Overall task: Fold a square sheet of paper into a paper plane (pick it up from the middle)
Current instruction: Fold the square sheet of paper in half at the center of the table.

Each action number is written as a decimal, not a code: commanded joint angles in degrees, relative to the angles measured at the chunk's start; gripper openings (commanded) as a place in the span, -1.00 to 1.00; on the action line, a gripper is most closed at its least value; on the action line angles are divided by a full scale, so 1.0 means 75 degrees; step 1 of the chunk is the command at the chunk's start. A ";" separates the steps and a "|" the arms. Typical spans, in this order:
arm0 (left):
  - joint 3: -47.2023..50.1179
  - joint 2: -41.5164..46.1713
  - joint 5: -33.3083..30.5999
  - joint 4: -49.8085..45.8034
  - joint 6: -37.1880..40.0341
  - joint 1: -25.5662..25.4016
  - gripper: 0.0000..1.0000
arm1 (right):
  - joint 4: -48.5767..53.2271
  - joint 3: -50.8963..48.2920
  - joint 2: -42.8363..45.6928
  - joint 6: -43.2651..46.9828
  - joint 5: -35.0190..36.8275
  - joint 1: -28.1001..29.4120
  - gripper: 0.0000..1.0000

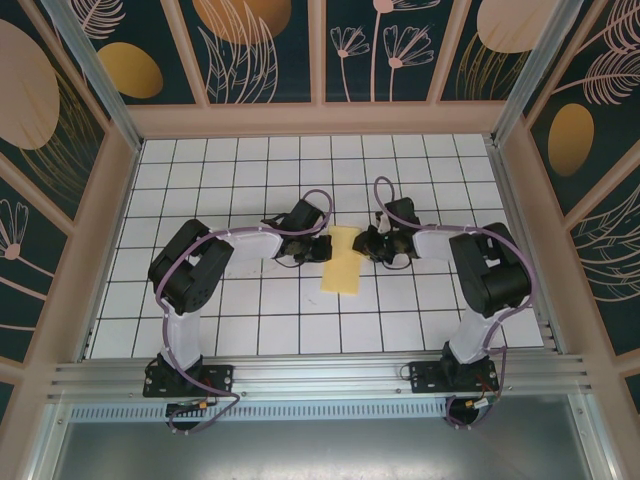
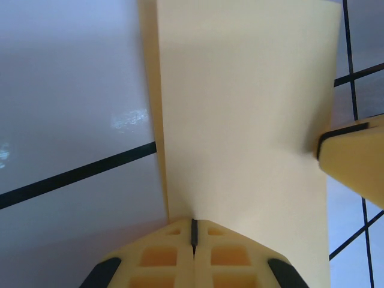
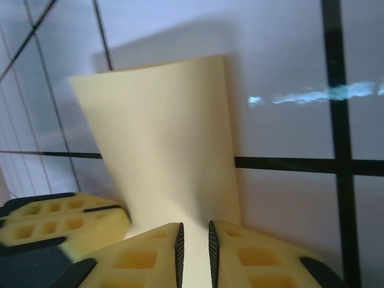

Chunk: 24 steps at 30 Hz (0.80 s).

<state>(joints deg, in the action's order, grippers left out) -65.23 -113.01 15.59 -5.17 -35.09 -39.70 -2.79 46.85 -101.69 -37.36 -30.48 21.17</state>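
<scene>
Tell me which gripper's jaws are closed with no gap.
The left gripper: its jaws meet flush at the yellow paper sheet's edge. The right gripper is part open at the opposite edge with a gap showing.

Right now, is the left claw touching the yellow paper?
Touching. In the left wrist view the left gripper is shut on the yellow paper, whose edge runs into the seam between its fingers.
</scene>
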 commanded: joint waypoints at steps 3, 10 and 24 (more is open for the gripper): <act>0.0411 -0.0378 -0.0485 -0.0859 0.0144 -0.0037 -1.00 | 0.0263 0.0062 -0.0040 0.0233 0.0084 -0.0117 -0.55; 0.0401 -0.0377 -0.0467 -0.0859 0.0132 -0.0037 -1.00 | 0.0419 0.0798 0.0221 0.0329 -0.0267 -0.0121 -0.55; 0.0400 -0.0377 -0.0450 -0.0893 0.0155 -0.0036 -1.00 | 0.0274 0.0561 -0.0616 0.0211 0.0242 -0.0231 -0.55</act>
<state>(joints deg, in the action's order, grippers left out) -64.90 -112.88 15.57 -4.71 -35.09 -39.70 -1.30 52.07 -105.69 -36.05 -30.96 19.90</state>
